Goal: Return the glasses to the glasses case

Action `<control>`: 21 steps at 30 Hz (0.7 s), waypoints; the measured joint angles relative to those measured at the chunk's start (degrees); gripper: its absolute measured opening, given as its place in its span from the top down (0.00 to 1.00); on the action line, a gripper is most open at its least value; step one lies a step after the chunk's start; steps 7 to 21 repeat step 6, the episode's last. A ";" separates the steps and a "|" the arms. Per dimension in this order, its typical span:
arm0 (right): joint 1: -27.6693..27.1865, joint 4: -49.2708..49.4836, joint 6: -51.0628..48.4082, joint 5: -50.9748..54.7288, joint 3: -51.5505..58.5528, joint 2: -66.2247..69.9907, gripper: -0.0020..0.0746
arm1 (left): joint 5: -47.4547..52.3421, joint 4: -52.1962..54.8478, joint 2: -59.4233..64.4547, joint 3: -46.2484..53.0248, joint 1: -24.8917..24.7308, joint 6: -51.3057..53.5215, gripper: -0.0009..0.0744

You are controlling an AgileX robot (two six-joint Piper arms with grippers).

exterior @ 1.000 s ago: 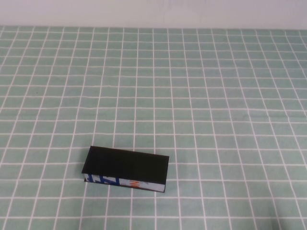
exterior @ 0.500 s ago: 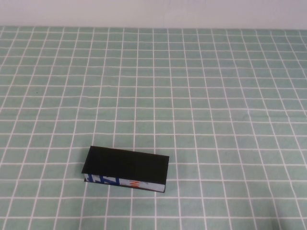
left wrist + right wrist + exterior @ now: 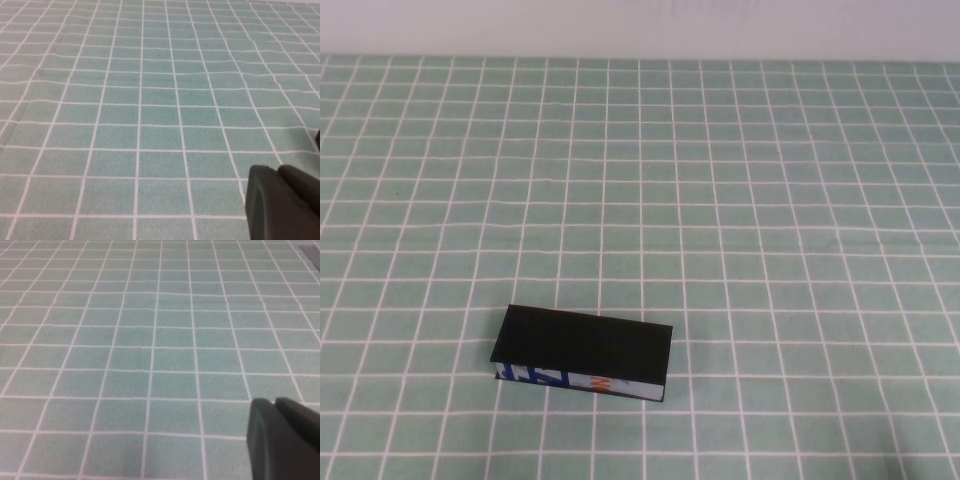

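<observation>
Nothing has moved since the earlier frames: one closed glasses case lies alone on the green checked tablecloth, both arms out of the high view.

One case is counted, sitting in the lower left of centre of the high view, its long side running slightly down to the right, black lid on top and the white printed front side facing the lower edge. No glasses are visible in any view. Two grippers are counted, each seen only from its own wrist camera: the left gripper shows as a dark blunt part at the lower right corner of its frame, low over bare cloth, and the right gripper shows likewise. Neither claw's opening can be told from so little of it, and neither holds anything visible.
</observation>
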 joint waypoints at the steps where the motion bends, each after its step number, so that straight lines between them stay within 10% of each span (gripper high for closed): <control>1: 0.00 0.00 0.00 0.00 0.00 0.00 0.99 | 0.00 0.00 0.00 0.00 0.00 0.00 0.99; 21: 0.00 0.00 0.00 0.00 0.00 -0.14 0.99 | 0.00 0.00 0.00 0.00 0.00 0.00 0.99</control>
